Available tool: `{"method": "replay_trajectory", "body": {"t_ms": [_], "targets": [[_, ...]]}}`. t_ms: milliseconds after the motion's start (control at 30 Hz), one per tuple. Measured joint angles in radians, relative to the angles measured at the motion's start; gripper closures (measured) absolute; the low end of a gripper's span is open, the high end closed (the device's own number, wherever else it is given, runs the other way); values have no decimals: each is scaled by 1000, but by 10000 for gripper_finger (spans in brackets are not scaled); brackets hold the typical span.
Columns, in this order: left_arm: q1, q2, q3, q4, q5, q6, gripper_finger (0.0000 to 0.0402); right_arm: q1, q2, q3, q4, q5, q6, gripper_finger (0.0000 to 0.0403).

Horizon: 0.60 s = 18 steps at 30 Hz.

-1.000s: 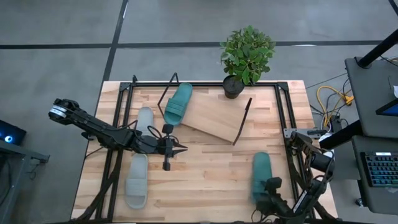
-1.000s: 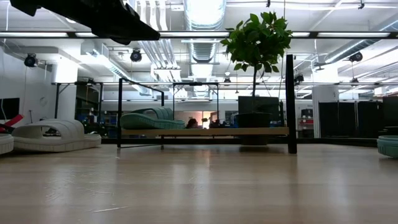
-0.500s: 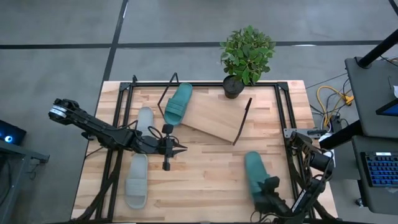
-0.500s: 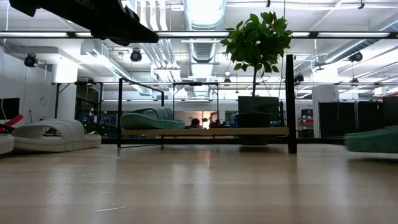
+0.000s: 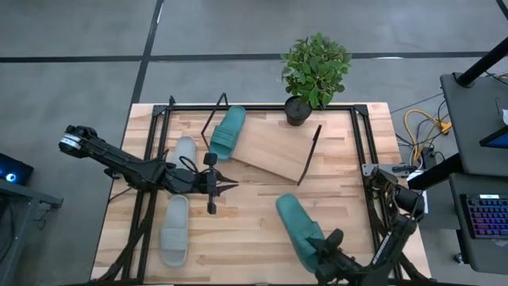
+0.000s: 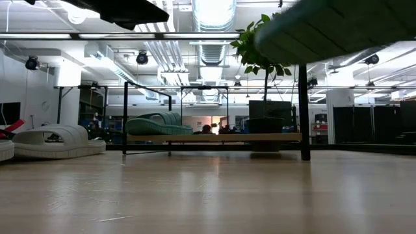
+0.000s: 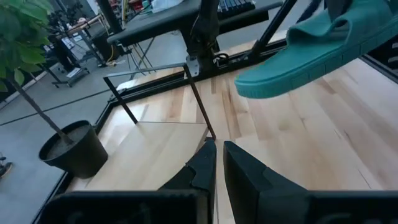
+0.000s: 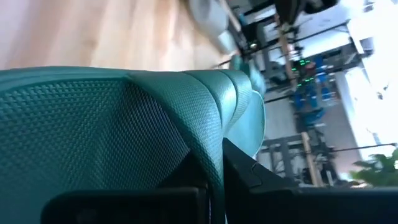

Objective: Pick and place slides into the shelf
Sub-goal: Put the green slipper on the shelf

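Note:
A teal slide [image 5: 295, 222] hangs over the table's near middle, with my right gripper [image 5: 324, 245] shut on its near end. In the low view its sole [image 6: 325, 26] shows high up. A second teal slide [image 5: 228, 131] lies on the left end of the slanted shelf [image 5: 274, 151]. Two grey slides [image 5: 184, 153] [image 5: 175, 230] lie sole down on the table at the left. My left gripper [image 5: 228, 188] is shut and empty, hovering left of the table's middle. My right gripper pinches a thin teal wall [image 8: 214, 149] at the slide's near end between its two fingers. Whether that wall is the strap or the slide's side does not show. The fingers come from the table's near right. The slide is lifted clear, its far end [image 7: 245, 87] lower.
A potted plant [image 5: 313, 75] stands at the far edge, just behind the shelf's right end. Black metal frames [image 5: 361, 159] run along the table's left and right sides. Bare wood [image 5: 254, 214] lies between the shelf and the near edge.
My right gripper has lifted the teal slide off the table near the right edge. It has carried the slide toward the table's left. The slide's far end has swung toward the far left and now tilts below the gripper.

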Motion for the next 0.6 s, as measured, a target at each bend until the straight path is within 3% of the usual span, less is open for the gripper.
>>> {"method": "replay_trajectory", "body": {"t_ms": [367,600], "targets": [[0,-9,-6,-2,-6,91,386,-141,-34,64,0,128,-105,394],[0,-5,-5,33,-6,356,386,-186,-104,66,-1,181,-109,394]]}}
